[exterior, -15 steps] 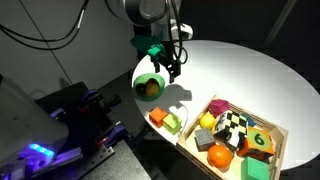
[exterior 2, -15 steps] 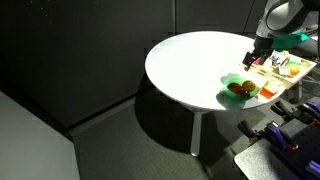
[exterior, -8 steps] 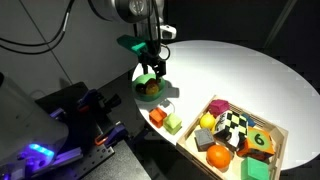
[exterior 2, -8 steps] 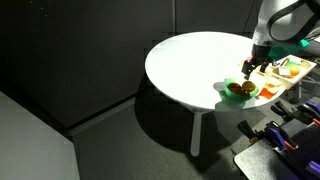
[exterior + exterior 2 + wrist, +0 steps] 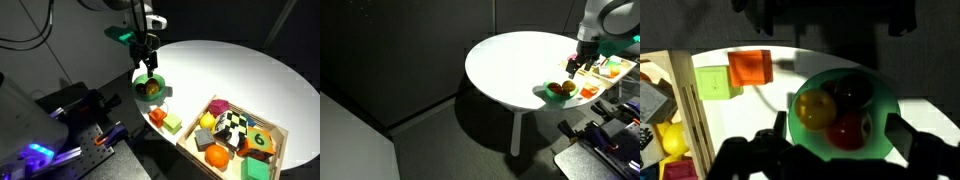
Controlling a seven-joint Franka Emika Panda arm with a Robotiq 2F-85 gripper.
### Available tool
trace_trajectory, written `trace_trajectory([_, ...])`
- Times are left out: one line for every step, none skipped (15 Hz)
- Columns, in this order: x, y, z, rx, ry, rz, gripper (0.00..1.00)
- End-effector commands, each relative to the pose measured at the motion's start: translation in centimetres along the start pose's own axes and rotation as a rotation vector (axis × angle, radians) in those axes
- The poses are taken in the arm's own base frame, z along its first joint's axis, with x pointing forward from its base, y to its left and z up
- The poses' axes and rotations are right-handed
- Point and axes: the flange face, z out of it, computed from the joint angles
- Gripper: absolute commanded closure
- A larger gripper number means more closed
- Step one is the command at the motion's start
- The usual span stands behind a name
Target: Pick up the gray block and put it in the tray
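**Nothing grasped — gripper over the bowl**

The gripper (image 5: 150, 72) hangs empty above the green bowl (image 5: 150, 88), jaws spread. The gray block (image 5: 257, 171) appears to lie at the near corner of the tray (image 5: 285, 138), inside it.

In the wrist view the green bowl (image 5: 885, 108) fills the gap between the spread fingers (image 5: 745, 158). Three round fruits (image 5: 815, 108) sit in it, so there is no clear way straight down. At 10 o'clock from the bowl stand the orange cube (image 5: 750, 68) and the lime-green cube (image 5: 715, 82), side by side and perhaps touching; the lane between them and the bowl is narrow. At 9 o'clock the tray (image 5: 687, 100) wall bars the way. In an exterior view the desk (image 5: 230, 60) lies bare from 12 to 3 o'clock of the bowl.
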Motion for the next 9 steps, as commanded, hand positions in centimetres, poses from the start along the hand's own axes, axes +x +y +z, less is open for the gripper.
trace_trajectory([-2.0,0.1,-2.5,0.019,0.024,0.001,0.0])
trace_trajectory([-2.3,0.1,-3.1,0.026,0.034,0.003,0.0])
trace_trajectory([-2.6,0.1,-3.6,0.033,0.044,0.003,0.0])
trace_trajectory([-2.8,0.2,-4.1,0.04,0.053,0.004,0.0])
trace_trajectory([-3.1,0.3,-4.6,0.047,0.064,0.004,0.0])
trace_trajectory([-3.2,0.3,-5.0,0.053,0.071,0.006,0.0])
trace_trajectory([-3.4,0.4,-5.4,0.059,0.078,0.009,0.0])
trace_trajectory([-3.5,0.5,-5.8,0.064,0.084,0.01,0.0])
trace_trajectory([-3.7,0.6,-6.1,0.067,0.088,0.011,0.0])
